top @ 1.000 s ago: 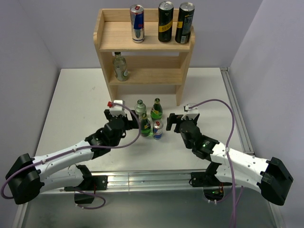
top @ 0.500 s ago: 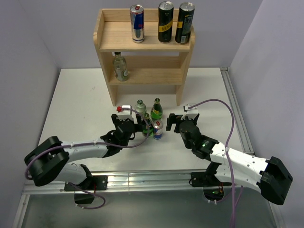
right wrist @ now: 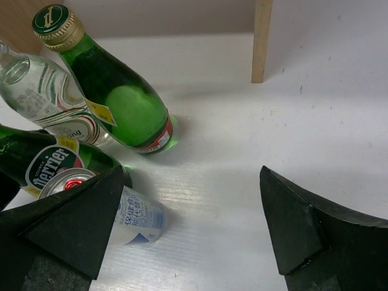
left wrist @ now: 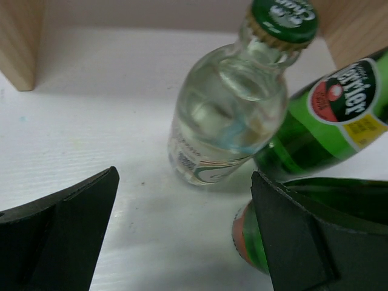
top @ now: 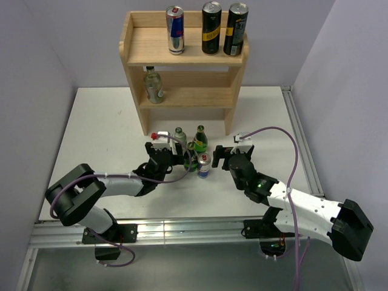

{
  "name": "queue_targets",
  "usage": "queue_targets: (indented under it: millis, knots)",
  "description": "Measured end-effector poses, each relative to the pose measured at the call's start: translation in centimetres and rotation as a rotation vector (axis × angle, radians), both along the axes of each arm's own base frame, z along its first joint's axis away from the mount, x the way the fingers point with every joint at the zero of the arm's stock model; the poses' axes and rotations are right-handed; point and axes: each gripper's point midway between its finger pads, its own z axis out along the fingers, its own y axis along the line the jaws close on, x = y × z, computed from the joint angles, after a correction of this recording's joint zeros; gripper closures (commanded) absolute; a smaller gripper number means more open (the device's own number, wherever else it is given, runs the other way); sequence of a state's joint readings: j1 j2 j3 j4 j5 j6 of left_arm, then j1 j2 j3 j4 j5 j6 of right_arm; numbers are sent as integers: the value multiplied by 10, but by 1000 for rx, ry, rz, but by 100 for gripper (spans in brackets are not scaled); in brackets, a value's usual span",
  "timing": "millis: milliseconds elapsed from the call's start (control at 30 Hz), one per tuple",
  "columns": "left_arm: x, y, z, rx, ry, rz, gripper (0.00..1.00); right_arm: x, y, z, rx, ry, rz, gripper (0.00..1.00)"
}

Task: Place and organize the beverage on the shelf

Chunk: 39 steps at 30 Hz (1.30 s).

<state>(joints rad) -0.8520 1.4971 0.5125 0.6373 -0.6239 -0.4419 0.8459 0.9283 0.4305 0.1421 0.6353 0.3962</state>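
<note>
Hovering left tool (left wrist: pixel 183 179), jaws wide, facing clear bottle (left wrist: pixel 227 115).

Three cans (top: pixel 211 28) atop shelf (top: pixel 145 47), one bottle (top: pixel 153 85) below, four drinks (top: pixel 199 140) before it.

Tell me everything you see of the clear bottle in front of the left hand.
The clear bottle is small, glass-looking, holding colourless liquid, with a green cap on a gold collar and a pale label low down. It stands upright on the white table, ahead of the open left hand, untouched. A green Perrier bottle crowds its side; contact unclear.
</note>
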Motion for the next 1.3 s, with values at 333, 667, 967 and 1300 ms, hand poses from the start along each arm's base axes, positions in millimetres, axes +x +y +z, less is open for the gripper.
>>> queue_targets:
  millis: [333, 667, 967, 1300]
  knots:
    - [0, -25, -12, -32, 17, -84, 2, 1, -1, -5, -13, 11, -5, 0]
    - [6, -43, -30, -12, 44, -125, 2, 3, -1, -6, -14, 13, -9, 0]
    - [23, -55, -33, 23, 28, -138, 2, 4, -1, -6, -13, 12, -11, 0]
    - [60, -40, -29, 29, 9, -95, 2, 5, 0, -8, -12, 14, -11, 0]
